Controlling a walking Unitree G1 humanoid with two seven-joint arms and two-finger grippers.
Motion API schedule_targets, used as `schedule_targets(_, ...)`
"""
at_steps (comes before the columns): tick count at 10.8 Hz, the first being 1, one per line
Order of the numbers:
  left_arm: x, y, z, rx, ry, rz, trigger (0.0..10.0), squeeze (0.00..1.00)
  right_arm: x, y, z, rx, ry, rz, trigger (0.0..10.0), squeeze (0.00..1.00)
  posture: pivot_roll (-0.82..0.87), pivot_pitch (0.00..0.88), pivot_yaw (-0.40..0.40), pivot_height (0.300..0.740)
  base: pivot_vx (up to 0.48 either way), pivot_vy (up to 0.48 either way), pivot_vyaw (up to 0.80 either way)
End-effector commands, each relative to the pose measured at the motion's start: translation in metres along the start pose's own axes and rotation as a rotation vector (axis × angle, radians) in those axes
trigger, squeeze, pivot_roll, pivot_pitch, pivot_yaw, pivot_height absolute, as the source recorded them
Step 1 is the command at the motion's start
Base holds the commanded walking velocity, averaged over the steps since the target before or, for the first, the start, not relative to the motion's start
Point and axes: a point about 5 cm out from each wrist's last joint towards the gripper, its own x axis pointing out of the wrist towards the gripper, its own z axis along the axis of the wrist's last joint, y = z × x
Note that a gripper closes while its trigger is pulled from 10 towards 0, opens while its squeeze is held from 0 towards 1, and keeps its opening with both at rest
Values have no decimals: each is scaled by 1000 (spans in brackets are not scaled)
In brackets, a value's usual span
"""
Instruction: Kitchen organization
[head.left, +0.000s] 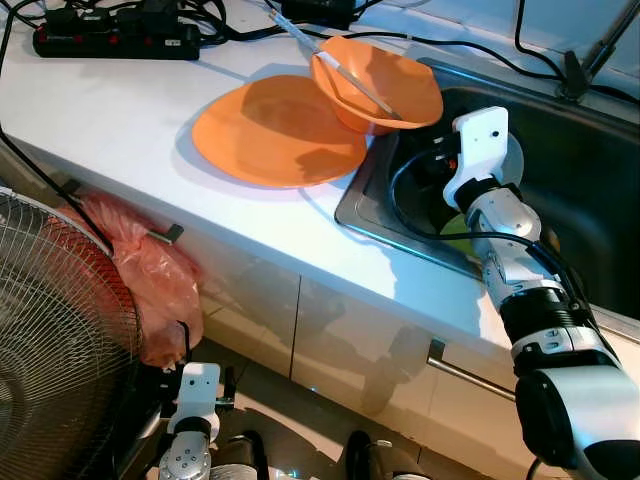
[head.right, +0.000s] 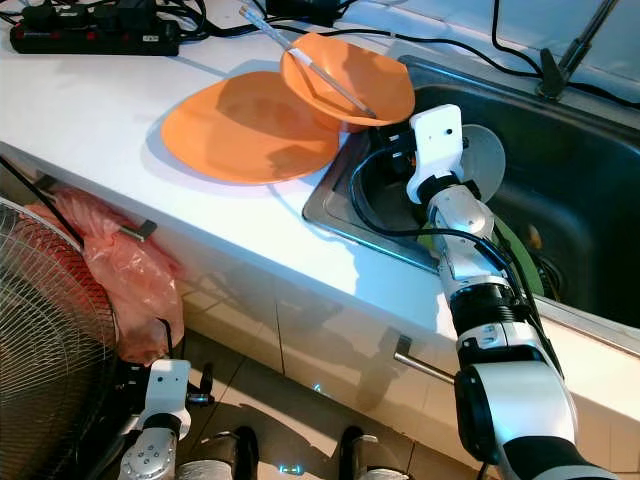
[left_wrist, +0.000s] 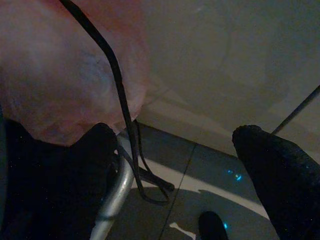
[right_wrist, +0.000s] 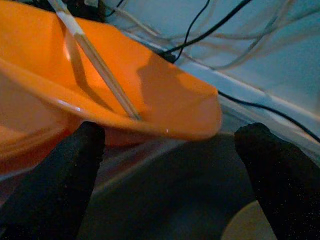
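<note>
An orange plate (head.left: 275, 130) lies on the white counter beside the sink (head.left: 590, 180). An orange bowl (head.left: 385, 85) leans on the plate's far edge and overhangs the sink corner, with a pair of chopsticks (head.left: 335, 62) resting inside it. My right arm (head.left: 480, 140) reaches into the sink just below the bowl. In the right wrist view my right gripper (right_wrist: 170, 135) is open, its black fingers (right_wrist: 65, 170) spread under the bowl (right_wrist: 100, 90) and holding nothing. My left gripper (left_wrist: 175, 140) hangs open low by the cabinet, near the floor.
A black power strip (head.left: 115, 40) and several cables lie at the back of the counter. A red plastic bag (head.left: 150, 270) hangs off the counter edge beside a wire fan (head.left: 50, 340). A pale round dish (head.right: 485, 160) sits in the sink. A metal drawer handle (head.left: 470, 372) sticks out below.
</note>
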Motion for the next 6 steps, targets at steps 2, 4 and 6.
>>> schedule_targets(2,-3,-3,-5,6,18,1,10000,0,3,0,7,10,-31,4,10000,0,68,195,-85,740,0,0,0)
schedule_targets(4,-3,-3,-5,8,18,-2,10000,0,4,4,7,12,-40,27,10000,0,69,195,-85,740,0,0,0)
schedule_targets(6,-3,-4,-5,9,19,-7,10000,0,3,7,8,11,-50,62,10000,0,66,193,-86,740,0,0,0)
